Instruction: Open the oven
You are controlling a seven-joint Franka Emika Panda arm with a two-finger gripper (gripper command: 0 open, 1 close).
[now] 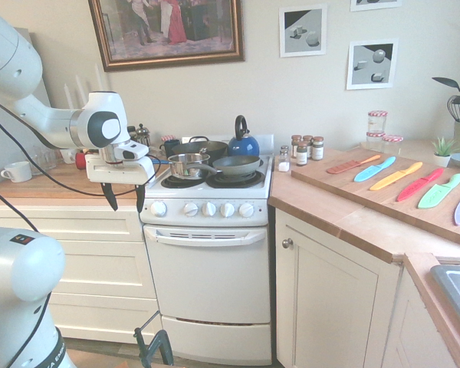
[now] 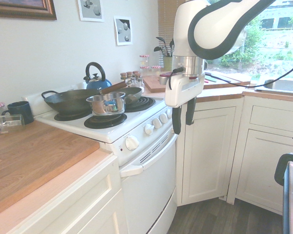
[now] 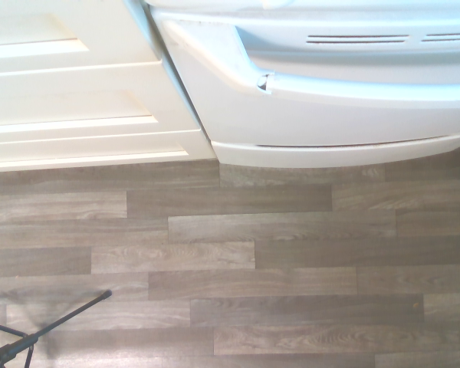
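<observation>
Pincer hanging in front of the oven, fingers spread, nothing in them.

It points straight down, level with the knob row by the stove's corner, clear of the bar handle. Oven sits between cream cabinets, door shut, saucepan and blue kettle on top.

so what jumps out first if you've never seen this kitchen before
The white arm's pincer hangs open, fingers down, off the front left corner of the white oven, whose door is shut. A blue kettle stands at the stovetop's back, and a row of bright coloured knives lies on the wooden board to the right.
</observation>
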